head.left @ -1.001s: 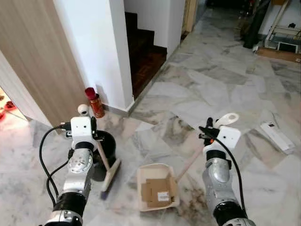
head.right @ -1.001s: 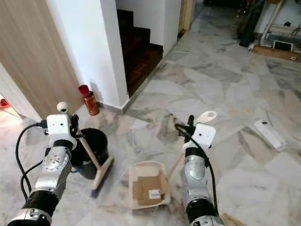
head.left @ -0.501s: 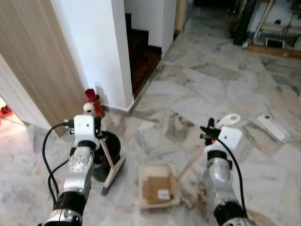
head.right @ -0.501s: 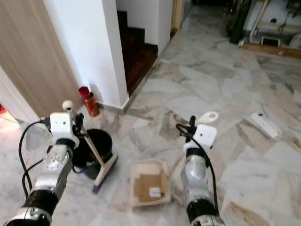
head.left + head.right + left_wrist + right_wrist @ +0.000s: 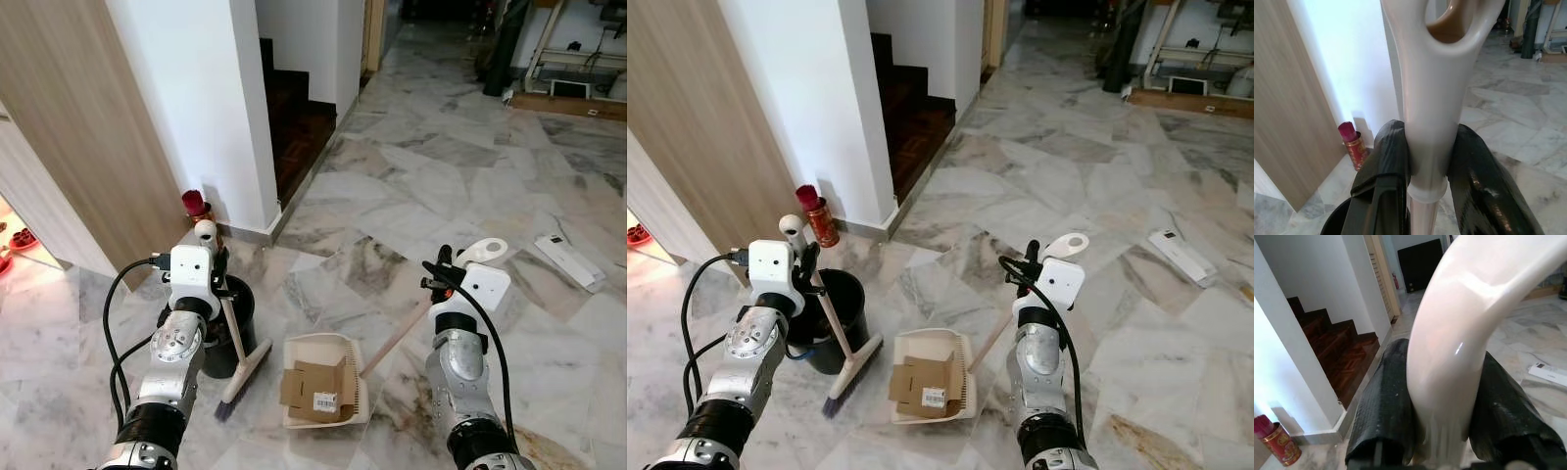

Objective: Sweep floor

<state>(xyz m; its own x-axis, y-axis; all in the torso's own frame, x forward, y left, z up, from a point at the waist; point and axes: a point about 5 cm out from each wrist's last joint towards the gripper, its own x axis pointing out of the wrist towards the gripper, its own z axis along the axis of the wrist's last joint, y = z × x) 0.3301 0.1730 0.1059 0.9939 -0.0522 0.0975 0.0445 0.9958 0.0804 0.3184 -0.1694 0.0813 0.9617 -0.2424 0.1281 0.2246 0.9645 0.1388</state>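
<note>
My left gripper [image 5: 1426, 164] is shut on the cream handle of a small broom [image 5: 242, 361], whose bristle head rests on the marble floor beside a black bin [image 5: 228, 323]. My right gripper [image 5: 1442, 406] is shut on the long cream handle of a dustpan [image 5: 325, 394]. The dustpan lies flat on the floor between my arms. Inside it are pieces of brown cardboard [image 5: 315, 384], one with a white label. The broom head is a short way to the left of the pan and does not touch it.
A white wall corner [image 5: 240, 117] and dark wooden stairs [image 5: 294, 113] stand ahead on the left. A red tin [image 5: 195, 206] sits at the wall's foot. A white flat box [image 5: 569, 261] lies on the floor at the right. Open marble floor stretches ahead.
The view has shifted as I moved. The dustpan with the cardboard still lies flat before me. Both grippers keep their hold on the handles.
</note>
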